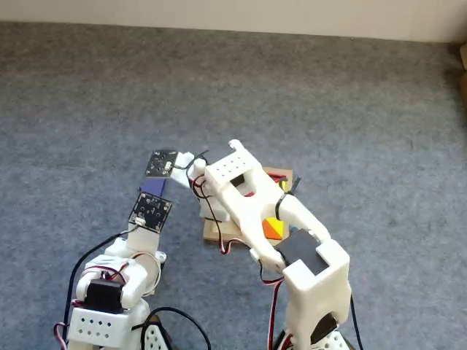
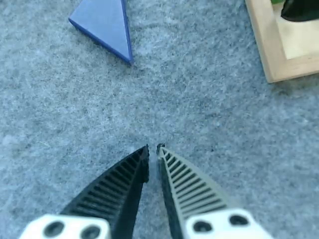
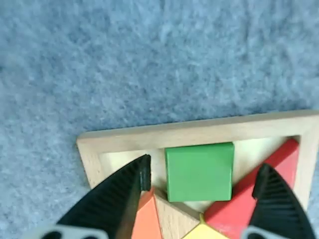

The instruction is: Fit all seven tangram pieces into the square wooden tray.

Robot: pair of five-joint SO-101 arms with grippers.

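Tray (image 3: 149, 137), pale wood, green square (image 3: 199, 172) inside

Grey carpet (image 1: 350, 95) covers the whole surface, meeting a pale wall (image 1: 292, 14) along the far edge.

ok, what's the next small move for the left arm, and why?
Probably open the left end effector and ease it toward the blue triangle. That piece lies on the carpet outside the tray, and the end effector is closed on nothing.
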